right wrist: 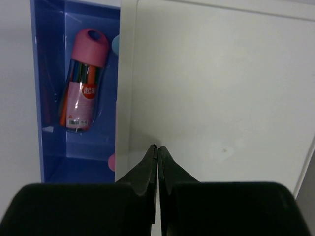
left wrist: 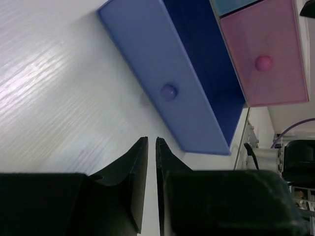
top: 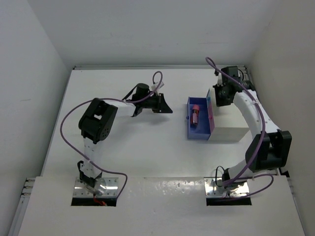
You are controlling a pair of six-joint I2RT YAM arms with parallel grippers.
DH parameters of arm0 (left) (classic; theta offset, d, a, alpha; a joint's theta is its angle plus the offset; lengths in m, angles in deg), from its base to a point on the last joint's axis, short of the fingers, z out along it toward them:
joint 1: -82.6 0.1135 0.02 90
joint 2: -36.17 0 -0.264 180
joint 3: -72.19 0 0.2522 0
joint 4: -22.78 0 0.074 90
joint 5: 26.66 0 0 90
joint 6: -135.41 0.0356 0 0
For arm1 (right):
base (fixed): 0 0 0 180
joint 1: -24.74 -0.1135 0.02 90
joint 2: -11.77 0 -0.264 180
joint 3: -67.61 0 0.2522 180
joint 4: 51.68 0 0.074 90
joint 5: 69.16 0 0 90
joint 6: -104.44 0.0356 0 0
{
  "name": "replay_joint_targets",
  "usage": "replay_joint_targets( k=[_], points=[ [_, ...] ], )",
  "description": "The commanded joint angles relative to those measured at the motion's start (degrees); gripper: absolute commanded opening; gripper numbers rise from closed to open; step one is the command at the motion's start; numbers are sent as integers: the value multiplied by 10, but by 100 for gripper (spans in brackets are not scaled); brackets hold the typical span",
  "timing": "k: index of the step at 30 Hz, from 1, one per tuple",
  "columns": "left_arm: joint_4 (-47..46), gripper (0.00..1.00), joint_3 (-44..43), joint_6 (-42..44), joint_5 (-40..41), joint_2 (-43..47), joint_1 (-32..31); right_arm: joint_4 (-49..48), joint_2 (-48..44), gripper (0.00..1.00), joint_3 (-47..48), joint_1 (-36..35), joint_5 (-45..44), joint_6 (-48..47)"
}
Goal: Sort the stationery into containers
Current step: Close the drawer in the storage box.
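The blue drawer point(top: 202, 129) is standing pulled out from the white cabinet point(top: 231, 133) toward the middle of the table point(top: 147, 147). Inside it a pink-capped tube point(top: 195, 115) of stationery is lying flat. Its long axis is running along the drawer front, with the cap at the far end. The left gripper point(left wrist: 151, 140) is hovering just to the left of this drawer and pointing straight at the drawer front. From its own camera the round knob point(left wrist: 168, 92) is sitting a little ahead of the fingertips and slightly to one side. Its fingers are drawn almost together, with only a thin slit between them, and they are holding nothing. The right gripper point(right wrist: 157, 146) is hanging over the cabinet top, behind the drawer, fully closed and also empty. The pink drawer point(left wrist: 275, 54) is sitting closed in the cabinet. No other loose piece is showing on the table in these views. To my eye the left arm is the better placed one. The drawer front is facing its claw directly, so a push toward the cabinet would be going across the tube's length. The right arm would first be needing to come round over the drawer.
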Motion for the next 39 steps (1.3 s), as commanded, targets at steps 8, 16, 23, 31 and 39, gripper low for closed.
replay_joint_targets(
  k=[8, 16, 23, 31, 39],
  points=[
    [-90, 18, -86, -49, -6, -89, -59, 55, 9, 0, 4, 5, 121, -5],
    [-125, 16, -140, -70, -9, -148, -101, 80, 11, 0, -13, 9, 140, -13],
    [-173, 16, -158, -93, -13, -175, -124, 97, 17, 0, -14, 16, 170, -6],
    [-230, 19, -200, -137, -12, -220, -149, 106, 12, 0, -32, 16, 202, 10],
    [-228, 23, -289, -154, -8, -278, -158, 113, 10, 0, -38, 14, 218, 14]
  ],
)
